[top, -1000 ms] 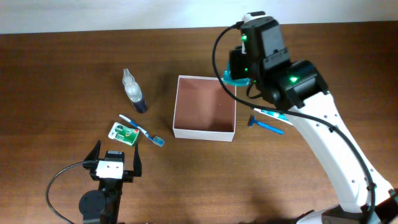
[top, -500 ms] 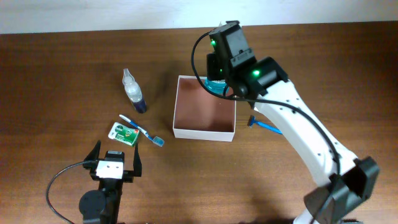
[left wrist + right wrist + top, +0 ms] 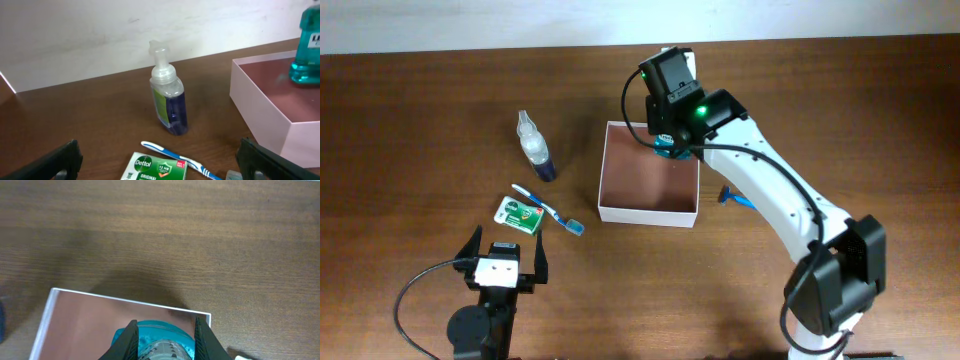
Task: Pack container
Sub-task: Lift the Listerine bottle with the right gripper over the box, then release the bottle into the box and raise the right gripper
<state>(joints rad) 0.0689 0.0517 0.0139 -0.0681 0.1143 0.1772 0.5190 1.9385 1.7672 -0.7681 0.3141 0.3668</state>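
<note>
The container [image 3: 610, 172] is a white box with a pinkish-brown inside at the table's middle; it also shows in the left wrist view [image 3: 255, 100] and the right wrist view [image 3: 75, 320]. My right gripper [image 3: 667, 140] is shut on a teal mouthwash bottle [image 3: 150, 332] and holds it upright over the container's far right corner. The bottle also shows in the left wrist view [image 3: 306, 55]. My left gripper [image 3: 505, 262] is open and empty near the front left, in front of a green soap box [image 3: 157, 169] and a blue toothbrush [image 3: 175, 160].
A pump bottle [image 3: 536, 148] with dark blue liquid stands left of the container [image 3: 167, 97]. The green soap box [image 3: 520, 213] and the toothbrush [image 3: 548, 210] lie front left. A blue razor [image 3: 735, 197] lies right of the container.
My right arm has carried the teal bottle leftward, from past the container's right edge to over its far right corner. The left arm has not moved.
</note>
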